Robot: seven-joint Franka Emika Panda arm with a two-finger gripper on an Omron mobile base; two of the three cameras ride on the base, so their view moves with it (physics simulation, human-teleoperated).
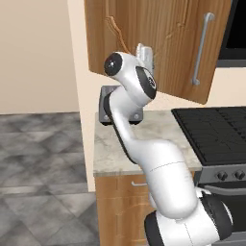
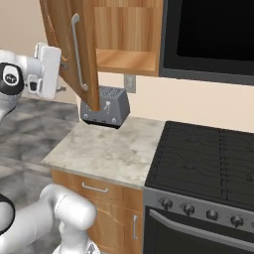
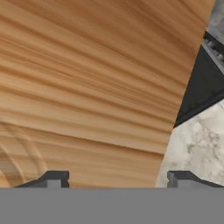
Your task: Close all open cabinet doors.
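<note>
One cabinet door (image 1: 163,38) of brown wood grain hangs open above the counter, its silver bar handle (image 1: 202,48) near the free edge. From the right base view the same door (image 2: 67,44) swings out toward me, with the open cabinet shelf (image 2: 126,59) behind it. My gripper (image 1: 148,56) is raised against the door's outer face, left of the handle. In the hand view the wood face (image 3: 96,87) sits close in front of my gripper (image 3: 117,180). The fingertips (image 3: 54,178) stand apart with nothing between them, so the gripper is open.
A grey toaster (image 2: 105,106) stands at the back of the marble counter (image 2: 109,154) under the open door. A black stove (image 2: 208,154) is to the right, with a black microwave (image 2: 208,34) above it. Lower cabinet fronts (image 2: 99,203) sit below the counter.
</note>
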